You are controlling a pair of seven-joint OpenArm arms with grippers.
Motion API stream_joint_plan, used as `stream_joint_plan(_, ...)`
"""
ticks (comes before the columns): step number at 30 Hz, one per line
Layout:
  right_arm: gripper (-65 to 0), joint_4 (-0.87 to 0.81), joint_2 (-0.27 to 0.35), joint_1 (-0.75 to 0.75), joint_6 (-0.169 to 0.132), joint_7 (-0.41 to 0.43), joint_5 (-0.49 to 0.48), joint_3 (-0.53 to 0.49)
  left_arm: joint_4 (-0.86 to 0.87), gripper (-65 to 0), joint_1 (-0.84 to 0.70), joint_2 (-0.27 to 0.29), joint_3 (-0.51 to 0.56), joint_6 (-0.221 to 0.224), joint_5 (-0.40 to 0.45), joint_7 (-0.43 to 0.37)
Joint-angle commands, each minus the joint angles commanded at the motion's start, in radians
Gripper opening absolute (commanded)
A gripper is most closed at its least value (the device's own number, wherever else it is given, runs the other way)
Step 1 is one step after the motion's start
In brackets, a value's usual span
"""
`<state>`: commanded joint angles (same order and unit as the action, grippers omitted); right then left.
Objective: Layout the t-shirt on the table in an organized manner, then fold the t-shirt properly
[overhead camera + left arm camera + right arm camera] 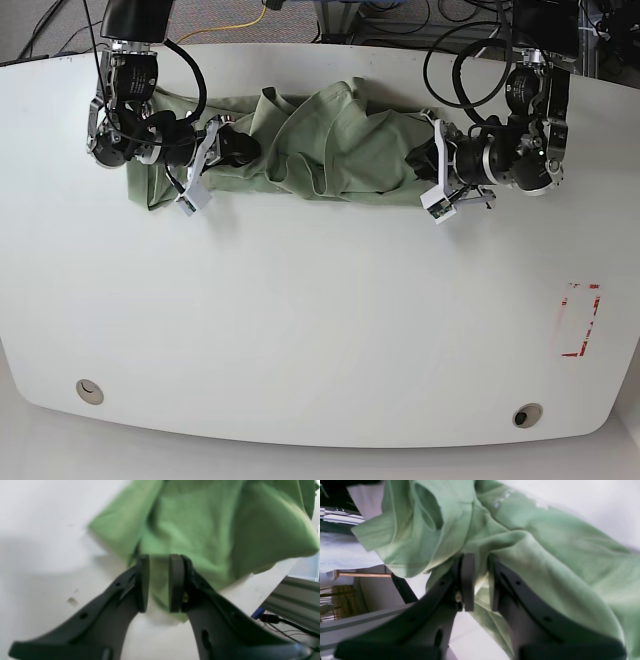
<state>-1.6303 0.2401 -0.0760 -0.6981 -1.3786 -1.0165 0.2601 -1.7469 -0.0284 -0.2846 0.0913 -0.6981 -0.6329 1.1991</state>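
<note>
The pale green t-shirt [330, 145] lies bunched and wrinkled in a long band across the far part of the white table [320, 320]. My left gripper [428, 172] is at the shirt's right end. In the left wrist view its pads [176, 582] stand close together, and the left gripper [159, 582] has a fold of the t-shirt [200, 530] between them. My right gripper [240, 148] is at the shirt's left part. The right wrist view has the right gripper [480, 585] closed on the t-shirt [545, 555], which drapes over one finger.
A red rectangular marking [580, 320] is on the table's right side. Two round grommet holes [89, 391] [527, 414] sit near the front edge. Cables [250, 15] run behind the far edge. A metal frame rail [295, 597] shows past the table edge.
</note>
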Motion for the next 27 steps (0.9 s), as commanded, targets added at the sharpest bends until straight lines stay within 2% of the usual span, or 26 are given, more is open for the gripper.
stream_joint_plan(6, -55.8, -0.008, -0.015, 0.018, 0.000, -0.003, -0.002, 0.000, 0.015, -54.4, 0.003, -0.002, 0.009, 0.000, 0.009, -0.002)
stream_joint_plan(11, -55.6, -0.068, -0.023, 0.032, 0.000, -0.017, -0.015, 0.048, 0.074, -54.4, 0.006, 0.000, 0.009, 0.000, 0.077, -0.002)
stream_joint_plan(15, -55.6, -0.117, -0.020, 0.035, 0.000, -0.018, -0.121, 0.063, 0.103, -54.4, 0.006, 0.000, 0.009, 0.000, 0.120, -0.005)
stream_joint_plan(17, -55.5, -0.130, -0.017, 0.040, 0.000, -0.018, -0.210, 0.086, 0.106, -54.4, 0.002, -0.002, 0.009, 0.000, 0.126, -0.029)
stream_joint_plan(21, -55.3, -0.130, -0.017, 0.043, 0.000, -0.018, -0.313, 0.114, 0.121, -54.4, -0.002, -0.009, 0.008, 0.000, 0.126, -0.049)
stream_joint_plan(25, -48.7, -0.117, -0.029, 0.044, 0.000, -0.018, -0.361, 0.107, 0.130, -54.4, -0.002, -0.029, 0.008, 0.000, 0.121, -0.049)
stream_joint_plan(27, -44.9, -0.094, -0.060, 0.046, 0.000, -0.018, -0.358, 0.066, 0.130, -54.4, -0.002, -0.031, 0.008, 0.000, 0.121, -0.049)
